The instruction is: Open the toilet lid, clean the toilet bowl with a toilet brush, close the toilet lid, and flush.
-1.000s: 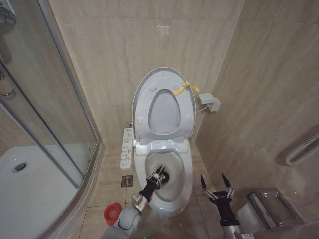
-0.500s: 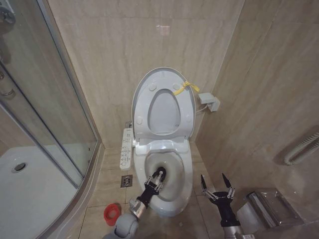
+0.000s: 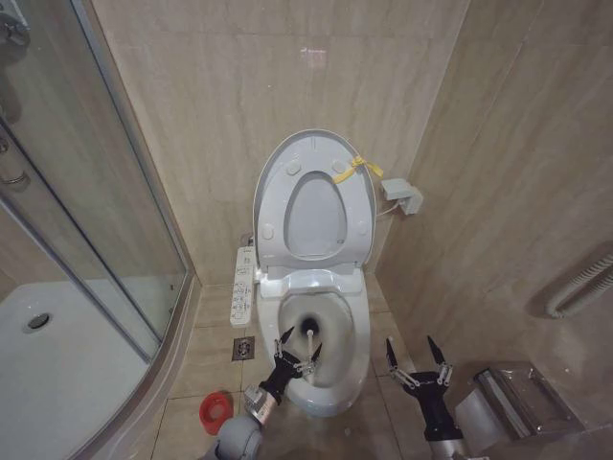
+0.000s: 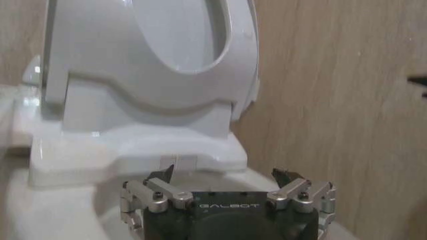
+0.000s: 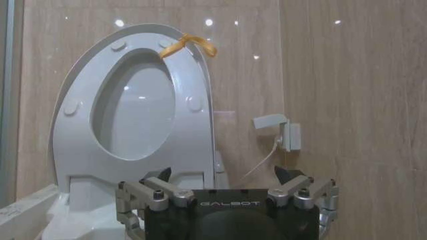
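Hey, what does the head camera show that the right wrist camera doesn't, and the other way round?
The head view alone takes in the toilet bowl, with the left gripper over it and the toilet brush between its spread fingers. It also takes in the red holder on the floor, the button panel and the glass shower screen. The right wrist view alone gives a close look at the bumpers on the raised seat. Both show the upright toilet lid, its yellow ribbon, the wall socket and the open right gripper.

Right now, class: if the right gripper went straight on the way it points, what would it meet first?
The right gripper, open beside the toilet bowl, points at the back wall. It would probably reach that wall near the small white box; depth is uncertain.
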